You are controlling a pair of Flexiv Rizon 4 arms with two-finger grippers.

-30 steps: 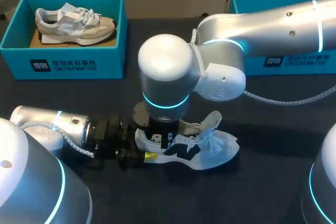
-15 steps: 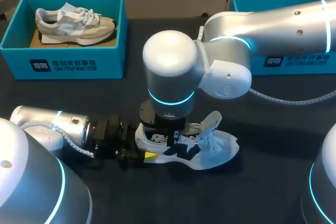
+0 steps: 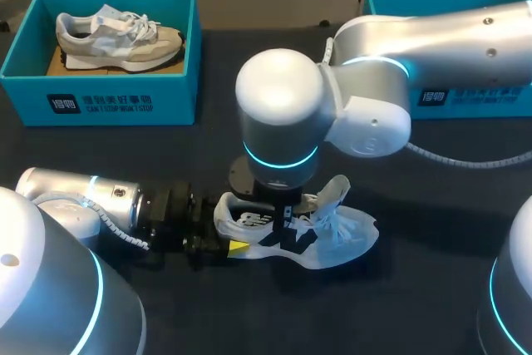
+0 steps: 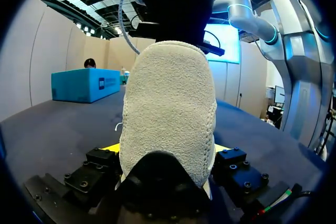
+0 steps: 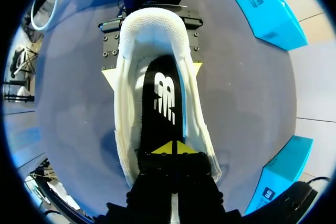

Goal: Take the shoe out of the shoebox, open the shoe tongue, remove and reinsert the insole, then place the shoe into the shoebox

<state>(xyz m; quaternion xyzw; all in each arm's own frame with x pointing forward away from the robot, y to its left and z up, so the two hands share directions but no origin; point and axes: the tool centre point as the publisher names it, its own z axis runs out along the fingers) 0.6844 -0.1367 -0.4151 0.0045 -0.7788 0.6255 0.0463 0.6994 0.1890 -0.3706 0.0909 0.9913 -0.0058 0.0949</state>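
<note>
**Shoe out on the table, held at the heel and entered from above**

Seen from overhead: a dark table (image 3: 432, 205), bare surface showing between the shoe and both boxes and past the toe toward the right edge. Across it from the right, the right arm (image 3: 283, 114), bent down over the shoe's mouth. From the lower left, the left arm (image 3: 91, 197), lying low along the tabletop. At the far left edge, a teal shoebox (image 3: 100, 101) holding a beige shoe (image 3: 116, 35). At the far right edge, a second teal box (image 3: 482, 99), partly behind the arm. Near the front, well apart from both boxes, the white shoe (image 3: 345, 234), upright on its sole, toe to the right, tongue (image 3: 337, 191) standing up. Clamped on its heel from both sides, the left gripper (image 4: 168, 149). Inside, lying flat, a black insole (image 5: 164, 95). Down on it, the right gripper (image 5: 172, 148), yellow tips closed together with no gap; any grip on the insole not discernible.
</note>
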